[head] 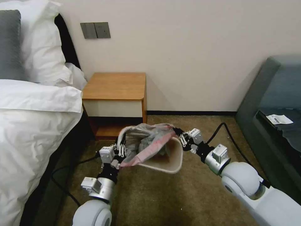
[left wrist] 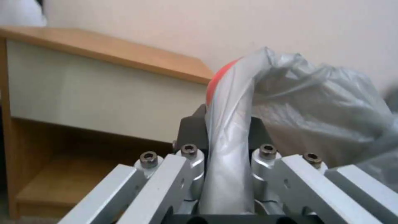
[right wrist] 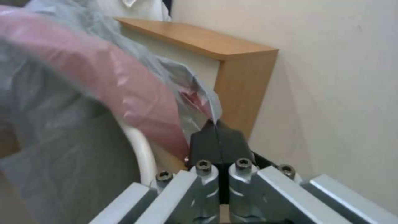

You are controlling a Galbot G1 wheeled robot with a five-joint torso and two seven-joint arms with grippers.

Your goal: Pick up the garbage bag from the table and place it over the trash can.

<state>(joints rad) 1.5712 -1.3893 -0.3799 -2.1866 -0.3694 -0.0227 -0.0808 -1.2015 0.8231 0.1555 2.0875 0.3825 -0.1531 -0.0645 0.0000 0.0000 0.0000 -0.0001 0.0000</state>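
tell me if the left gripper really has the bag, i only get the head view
observer: yes, the left wrist view shows a band of the garbage bag pinched between the shut fingers of the left gripper.
operator: and the right one
observer: the right gripper is shut on a thin corner of the bag's edge.
operator: how close is the bin there
observer: the trash can rim curves right beside that gripper, under the bag's pink band.

The garbage bag (head: 147,142) is translucent grey with a pink-red band along its edge. The trash can (head: 171,160) is cream-beige. The surface (head: 116,86) is orange-brown wood with a white drawer front. At 9 o'clock, the bed (head: 34,106) linen is white; the carpet (head: 175,194) is olive-brown.
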